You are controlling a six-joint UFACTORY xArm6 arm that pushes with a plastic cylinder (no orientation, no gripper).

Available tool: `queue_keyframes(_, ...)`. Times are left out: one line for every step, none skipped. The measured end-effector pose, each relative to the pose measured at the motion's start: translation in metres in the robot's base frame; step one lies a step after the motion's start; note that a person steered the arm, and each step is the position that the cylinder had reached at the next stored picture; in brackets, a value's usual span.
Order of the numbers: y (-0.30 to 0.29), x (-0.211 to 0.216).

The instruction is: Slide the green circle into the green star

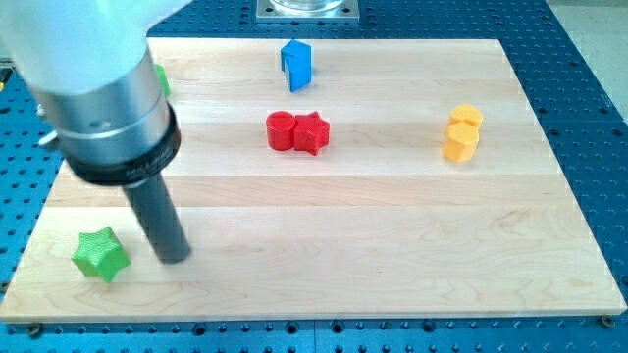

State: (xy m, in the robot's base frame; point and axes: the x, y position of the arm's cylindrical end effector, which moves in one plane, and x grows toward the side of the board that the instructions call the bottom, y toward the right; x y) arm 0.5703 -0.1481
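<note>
The green star [100, 254] lies near the board's bottom left corner. My tip [174, 258] rests on the board just to the right of the green star, a small gap apart. A sliver of green [160, 80], likely the green circle, peeks out behind the arm's wide grey body at the upper left; most of it is hidden.
A blue block [296, 64] sits at the top centre. A red circle [281, 130] and red star [312, 132] touch side by side in the middle. Two yellow blocks [461, 133] sit together at the right. The wooden board [392, 245] ends at blue perforated table.
</note>
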Motion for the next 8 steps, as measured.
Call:
queue_keyframes(-0.027, 0.006)
queue_keyframes(-0.048, 0.006)
queue_keyframes(-0.011, -0.028)
queue_keyframes(0.032, -0.129)
queue_keyframes(0.037, -0.207)
queue_keyframes(0.037, -0.255)
queue_keyframes(0.005, -0.296)
queue_keyframes(-0.046, -0.292)
